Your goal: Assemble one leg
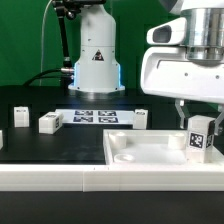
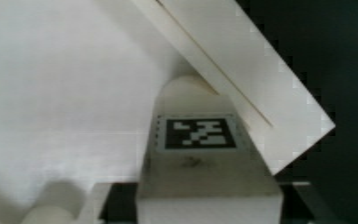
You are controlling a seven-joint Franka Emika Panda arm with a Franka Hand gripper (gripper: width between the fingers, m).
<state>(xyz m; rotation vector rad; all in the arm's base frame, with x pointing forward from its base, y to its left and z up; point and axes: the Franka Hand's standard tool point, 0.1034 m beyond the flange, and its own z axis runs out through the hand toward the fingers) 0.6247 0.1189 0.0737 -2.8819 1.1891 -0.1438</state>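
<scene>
Tool [image 1: 198, 128] grips leg [image 2: 199, 135]

The worktop [image 1: 60, 150] was viewed low and level from its front edge, facing the arm's base. The wrist view looked closely down at the tagged leg [image 2: 202, 135], shared by both.

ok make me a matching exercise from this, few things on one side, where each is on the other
Things
1. held leg
2. marker board
3. panel
4. gripper

Places
A. flat on the table below the held leg
B. in the gripper, tag facing the exterior camera
C. lying on the table in front of the robot base
D. at the exterior view's right, above the panel

Pairs: 1-B, 2-C, 3-A, 4-D
</scene>
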